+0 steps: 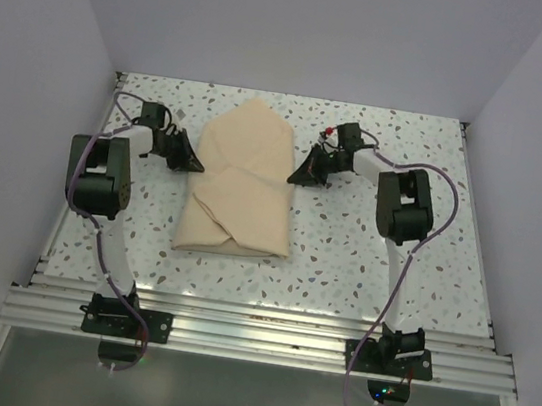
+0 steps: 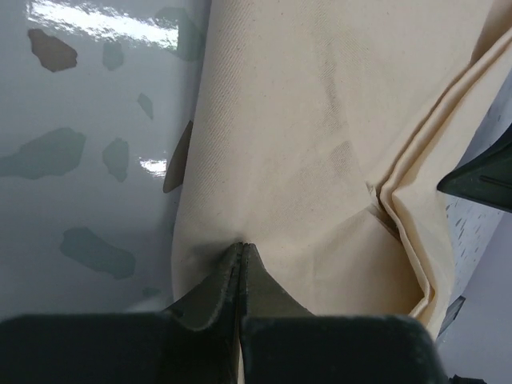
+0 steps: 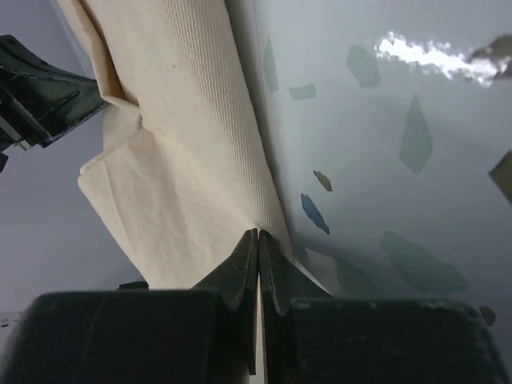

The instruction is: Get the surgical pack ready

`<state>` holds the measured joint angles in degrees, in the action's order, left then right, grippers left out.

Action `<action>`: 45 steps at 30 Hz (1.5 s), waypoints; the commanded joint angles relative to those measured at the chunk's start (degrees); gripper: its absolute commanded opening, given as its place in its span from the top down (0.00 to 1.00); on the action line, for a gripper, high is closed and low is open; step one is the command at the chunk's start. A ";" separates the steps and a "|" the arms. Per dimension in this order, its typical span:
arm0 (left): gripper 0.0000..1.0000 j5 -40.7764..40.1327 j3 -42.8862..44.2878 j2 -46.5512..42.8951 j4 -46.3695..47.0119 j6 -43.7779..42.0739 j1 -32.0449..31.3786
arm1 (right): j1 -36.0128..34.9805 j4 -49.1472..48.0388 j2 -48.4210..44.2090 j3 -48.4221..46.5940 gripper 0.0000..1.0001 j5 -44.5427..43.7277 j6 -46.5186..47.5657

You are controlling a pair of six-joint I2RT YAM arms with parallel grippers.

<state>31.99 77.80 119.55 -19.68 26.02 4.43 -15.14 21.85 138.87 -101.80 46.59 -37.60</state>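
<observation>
My left pincer (image 1: 188, 159) is clamped on the left edge of the tan cloth bundle (image 1: 243, 184), and my right pincer (image 1: 305, 175) on its right edge. The bundle lies between them, its long axis running toward the far edge of the surface (image 1: 343, 264).

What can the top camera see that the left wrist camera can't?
Only the top view shows the whole folded cloth bundle, with the left fingers and right fingers pinching its opposite sides. Only the left wrist view shows the cloth's weave and layered edges close up, squeezed between the shut left fingers. Both show the tan cloth and the speckled table.
</observation>
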 commanded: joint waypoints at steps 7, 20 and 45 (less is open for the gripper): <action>1.00 0.43 3.15 -1.93 -5.10 -2.73 0.94 | -2.35 5.31 -0.43 -10.62 1.00 -2.56 2.71; 0.99 -0.87 -7.04 -7.84 -0.71 -0.44 0.85 | -3.06 4.00 -5.99 -0.69 1.00 -2.64 4.73; 0.50 -6.06 9.11 -1.63 11.77 4.48 1.11 | -1.12 1.17 5.43 -25.80 0.45 -11.52 0.43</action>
<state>27.09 80.97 113.32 -13.34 29.02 5.23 -17.06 24.40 141.27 -121.03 37.95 -35.64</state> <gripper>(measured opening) 0.479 0.519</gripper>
